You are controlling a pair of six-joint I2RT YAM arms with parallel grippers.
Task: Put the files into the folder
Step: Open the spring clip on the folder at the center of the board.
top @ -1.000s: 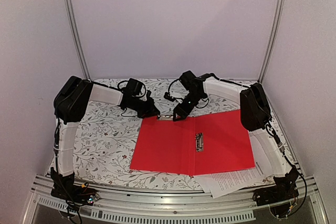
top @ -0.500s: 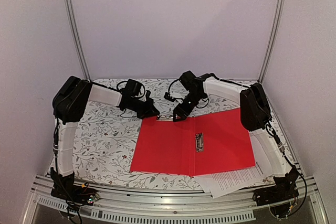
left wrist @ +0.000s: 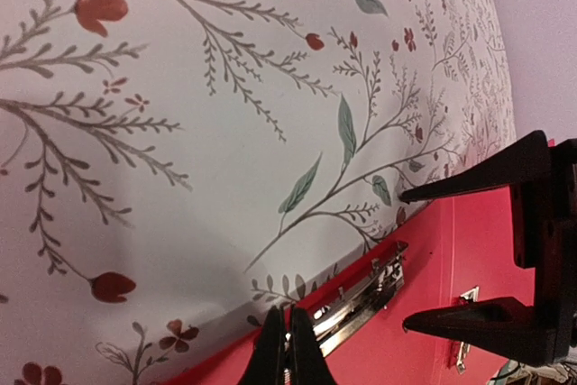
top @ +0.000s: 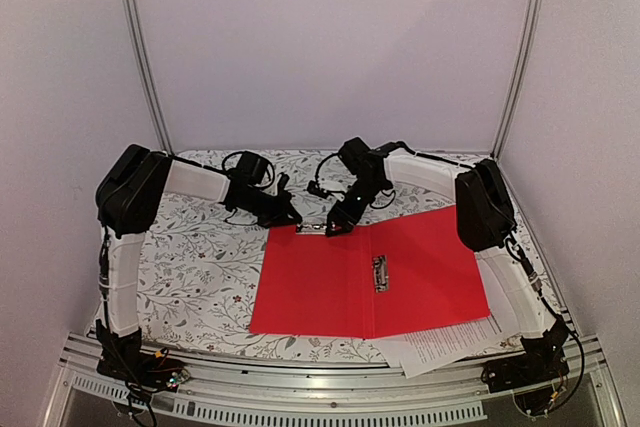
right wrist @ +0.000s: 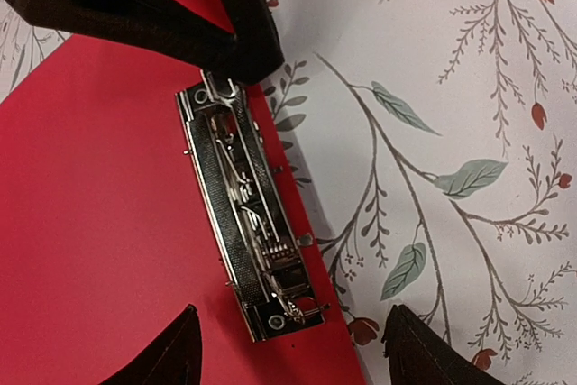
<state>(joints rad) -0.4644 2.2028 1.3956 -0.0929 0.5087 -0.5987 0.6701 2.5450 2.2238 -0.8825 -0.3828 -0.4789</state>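
Note:
The red folder lies open and flat on the flowered tablecloth. A metal clip sits on its far edge, and a second clip sits at the spine. The files are white printed sheets that poke out from under the folder's near right corner. My left gripper is shut, its tips on the folder's far edge at one end of the clip. My right gripper is open. Its jaws straddle the clip's other end over the folder.
The flowered tablecloth covers the table. Metal frame posts stand at the back corners, with plain walls behind. A perforated rail runs along the near edge by both arm bases. The left gripper's fingers show at the top of the right wrist view.
The left arm's elbow has drifted a little left and back. The right gripper has shifted slightly at the clip. The folder has moved very slightly.

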